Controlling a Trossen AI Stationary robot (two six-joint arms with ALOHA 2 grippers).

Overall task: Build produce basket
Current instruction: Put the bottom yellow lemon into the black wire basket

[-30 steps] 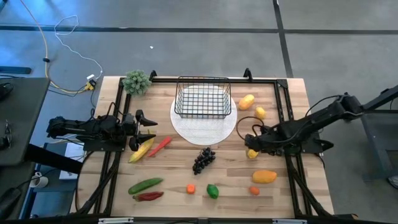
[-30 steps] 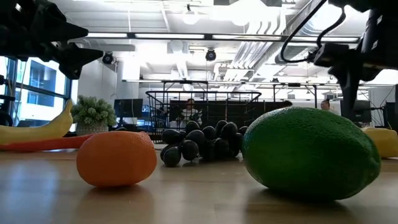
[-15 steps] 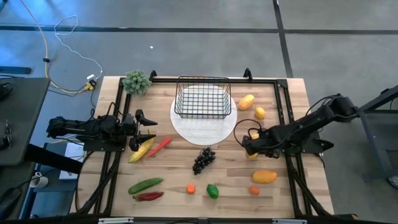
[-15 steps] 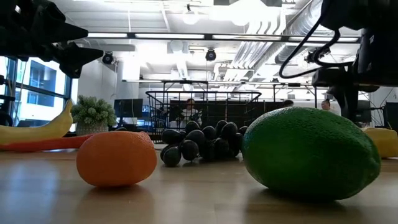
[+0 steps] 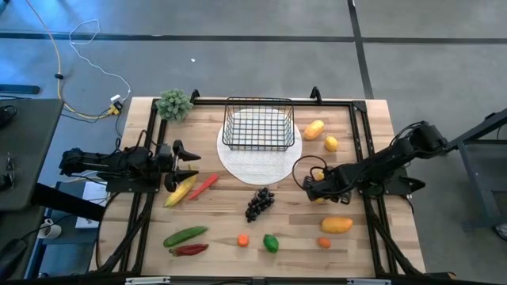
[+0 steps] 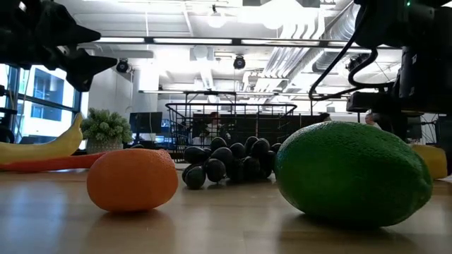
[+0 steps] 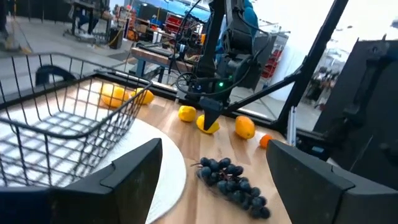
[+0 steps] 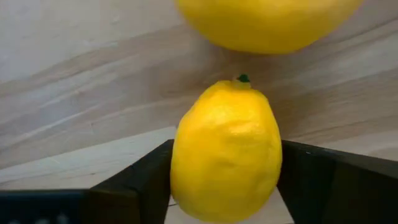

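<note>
Changes since the earlier pictures:

- Right gripper [image 5: 316,190]: lowered toward the table, staying over nearly the same spot. Its fingers [image 8: 140,180] have drawn in and now sit against both sides of a lemon [image 8: 226,149].
- Lemon: now mostly covered by the gripper in the high view.
- Right arm: elbow lower and stretched farther over the table.
- Cable loop at the right wrist: moved along with it.
</note>
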